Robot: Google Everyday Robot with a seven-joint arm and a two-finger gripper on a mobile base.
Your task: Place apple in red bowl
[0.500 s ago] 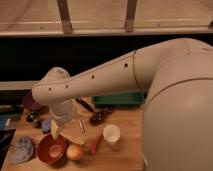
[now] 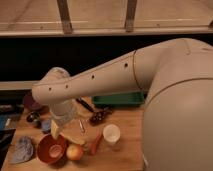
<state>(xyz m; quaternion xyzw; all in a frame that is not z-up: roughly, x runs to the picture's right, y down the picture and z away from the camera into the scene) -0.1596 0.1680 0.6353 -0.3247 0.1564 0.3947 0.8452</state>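
Hardly anything had shifted against the view from half a second before. The pale arm (image 2: 100,77) reached across from the right at the same slant, and the tool (image 2: 64,120) hung from its wrist over the left part of the wooden worktop (image 2: 125,156), just above and behind the red bowl (image 2: 44,151). Its position matched the previous view to within a hair. Whether the tool was spread or pressed together I could not tell, as its lower end merged with pale shapes below it. Nothing showed clearly between its tips.

The apple (image 2: 74,151) had not moved either. It sat on the worktop just beside the red bowl, on the bowl's right, touching its rim or nearly so. An orange carrot-like thing (image 2: 95,145) lay on the apple's other side, and a white cup (image 2: 111,134) stood beyond that. By my reading the task was not yet underway in earnest: the fruit was ungrasped and outside the bowl. The tool was poised near it, a little up and to the left, so a descent towards the apple seemed the likely step in hand.

The apple looked small, round and yellow-orange, with smooth skin that caught a soft highlight. It was about half as wide as the bowl. The bowl was shallow and reddish-brown, with a paler circle at its bottom, and it held nothing that I could see.
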